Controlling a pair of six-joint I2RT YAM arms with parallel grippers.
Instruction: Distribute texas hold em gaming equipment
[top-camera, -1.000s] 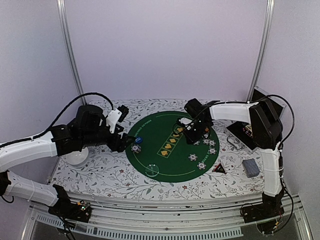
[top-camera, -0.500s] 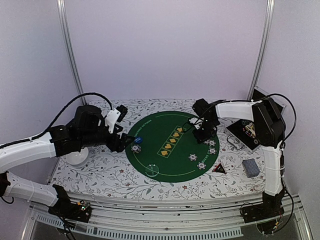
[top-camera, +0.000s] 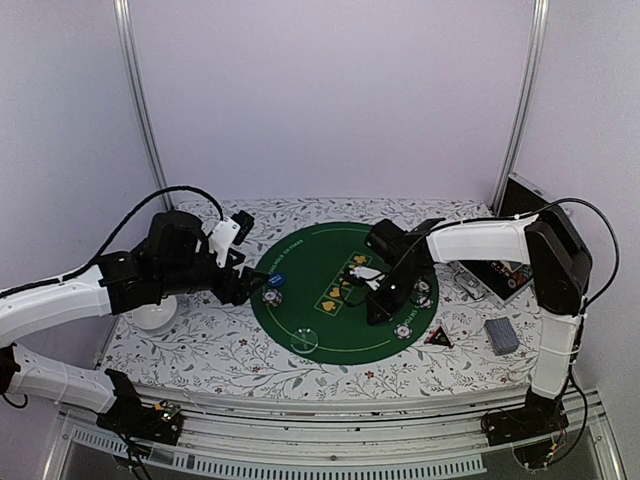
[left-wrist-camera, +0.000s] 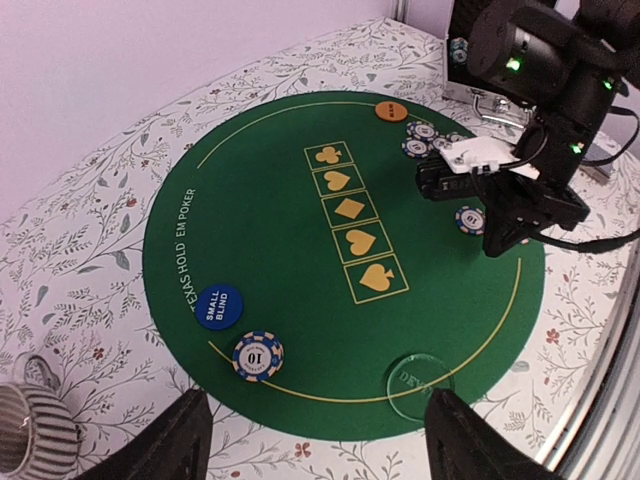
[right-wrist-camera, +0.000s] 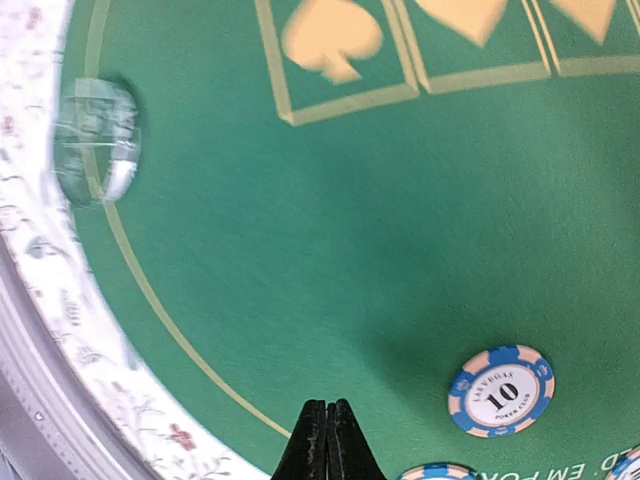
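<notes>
Hovering mid-frame over the mat (top-camera: 300, 310), our right gripper (right-wrist-camera: 327, 415) is pressed together. We hold the left gripper (left-wrist-camera: 318, 440) spread.

Light was soft and even, shadows faint; the right wrist view blurred leftward, its poker chip (right-wrist-camera: 501, 391) sharp.

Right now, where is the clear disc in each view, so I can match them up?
Top external: the clear disc lies on the mat's near edge, left of centre.
Left wrist: lower right, on the yellow line.
Right wrist: upper left, blurred, at the mat's edge.
Shared landmark: the spade box, the suit box closest to the disc in every view.
</notes>
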